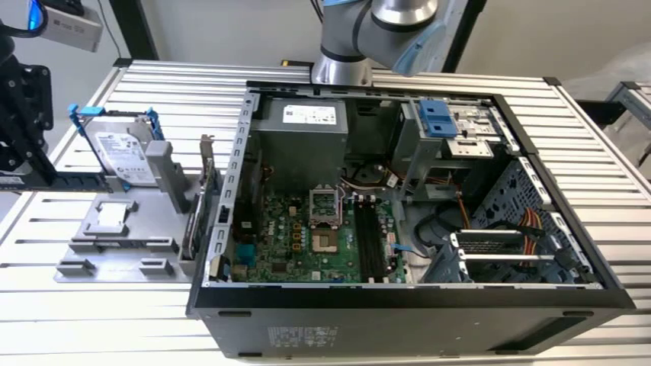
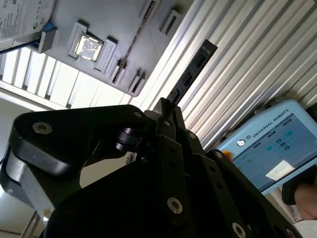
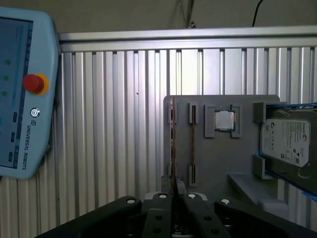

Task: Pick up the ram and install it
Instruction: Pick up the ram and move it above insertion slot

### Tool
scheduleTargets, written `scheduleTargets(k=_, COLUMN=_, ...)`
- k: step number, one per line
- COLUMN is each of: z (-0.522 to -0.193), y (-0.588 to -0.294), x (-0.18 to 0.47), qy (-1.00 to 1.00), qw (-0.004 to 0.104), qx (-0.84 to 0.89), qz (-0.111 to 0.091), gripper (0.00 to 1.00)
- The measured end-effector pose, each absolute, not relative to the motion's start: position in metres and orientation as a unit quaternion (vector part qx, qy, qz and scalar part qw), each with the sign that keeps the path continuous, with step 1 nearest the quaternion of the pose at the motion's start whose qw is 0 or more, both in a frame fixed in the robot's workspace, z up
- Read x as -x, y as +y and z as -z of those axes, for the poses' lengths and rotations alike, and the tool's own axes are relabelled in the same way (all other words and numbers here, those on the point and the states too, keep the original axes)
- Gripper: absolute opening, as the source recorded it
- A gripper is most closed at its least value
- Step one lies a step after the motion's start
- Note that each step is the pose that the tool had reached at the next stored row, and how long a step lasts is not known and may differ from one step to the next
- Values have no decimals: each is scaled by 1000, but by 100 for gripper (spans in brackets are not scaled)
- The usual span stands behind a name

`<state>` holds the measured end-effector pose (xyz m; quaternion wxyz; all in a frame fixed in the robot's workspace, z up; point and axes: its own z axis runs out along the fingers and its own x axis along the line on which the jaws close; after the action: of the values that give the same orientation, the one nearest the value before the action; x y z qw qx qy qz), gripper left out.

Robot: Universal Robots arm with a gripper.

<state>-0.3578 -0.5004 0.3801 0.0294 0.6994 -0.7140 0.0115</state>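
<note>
A white printed label was seen on the hard drive [image 3: 287, 141], which sat at one edge of the grey tray [image 3: 218, 163]. The gripper [image 2: 167, 106] was clamped on the ram [image 2: 190, 74], which was seen edge-on along the tray's opposite edge.

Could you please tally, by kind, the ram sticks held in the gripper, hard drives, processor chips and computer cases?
ram, held in the gripper: 1
hard drive: 1
processor chip: 1
computer case: 1
Total: 4
</note>
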Motion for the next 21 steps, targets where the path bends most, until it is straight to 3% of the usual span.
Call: scheduleTargets(k=21, z=-381, y=-500, x=353, qy=-714, qw=29, qx=-699, qz=-12, gripper=0)
